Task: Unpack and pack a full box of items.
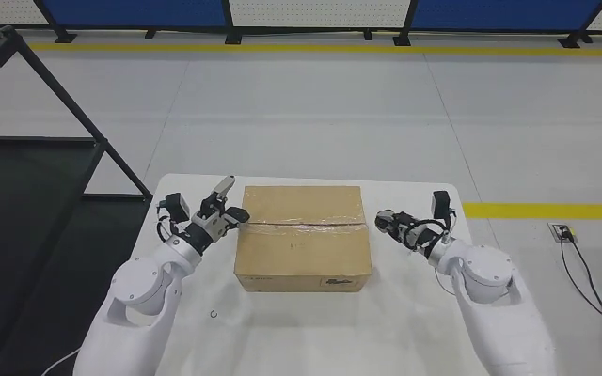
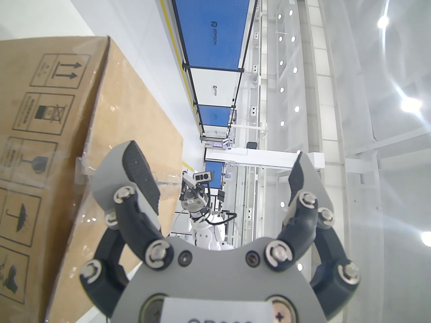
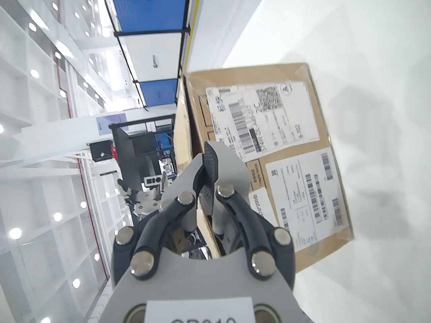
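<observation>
A closed brown cardboard box (image 1: 303,235), sealed with clear tape along its top seam, stands in the middle of the white table (image 1: 310,329). My left gripper (image 1: 226,200) is open at the box's upper left edge, one finger close to the taped end. In the left wrist view the box (image 2: 60,142) shows printed handling symbols, and the open gripper (image 2: 215,169) has one pad near the top edge. My right gripper (image 1: 381,222) is shut, empty, just off the box's right side. The right wrist view shows its fingers (image 3: 215,166) pressed together before the box's labelled side (image 3: 269,142).
A small dark ring-like item (image 1: 214,314) lies on the table near the front left. A black frame (image 1: 56,113) stands to the left of the table. Bare tabletop lies in front of the box.
</observation>
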Robot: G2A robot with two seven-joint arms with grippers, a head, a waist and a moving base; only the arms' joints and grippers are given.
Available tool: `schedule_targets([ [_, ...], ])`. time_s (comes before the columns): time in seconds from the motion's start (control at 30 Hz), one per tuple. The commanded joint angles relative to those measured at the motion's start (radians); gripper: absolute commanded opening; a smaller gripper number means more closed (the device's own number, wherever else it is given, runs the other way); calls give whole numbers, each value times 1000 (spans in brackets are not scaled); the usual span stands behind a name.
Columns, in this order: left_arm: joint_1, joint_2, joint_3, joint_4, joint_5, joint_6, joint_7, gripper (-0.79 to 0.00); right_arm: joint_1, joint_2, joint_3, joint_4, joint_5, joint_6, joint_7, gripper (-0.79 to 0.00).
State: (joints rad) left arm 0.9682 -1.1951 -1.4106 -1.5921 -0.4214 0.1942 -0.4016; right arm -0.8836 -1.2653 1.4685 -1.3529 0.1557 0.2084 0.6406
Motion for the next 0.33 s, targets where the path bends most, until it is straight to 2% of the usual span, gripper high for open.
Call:
schedule_targets([
  [0.0,-1,0,-5,-4,-4,-5,7,0,-31,1,36,-30,43,-33,-55,-785],
  [0.07,-1,0,-14,-9,-13,-17,21,0,-62,1,72,-57,88,-65,-115,-785],
  [0.1,-1,-1,-20,-13,-20,-24,28,0,-77,0,88,-69,116,-88,-133,-739],
  [0.13,1,-1,-26,-16,-28,-33,39,0,-93,1,100,-77,129,-109,-147,-493],
  [0.17,3,-2,-36,-19,-38,-46,53,0,-101,2,109,-80,129,-121,-162,0],
  [0.3,20,-3,-68,-32,-65,-82,112,0,-101,2,109,-80,129,-121,-162,0],
])
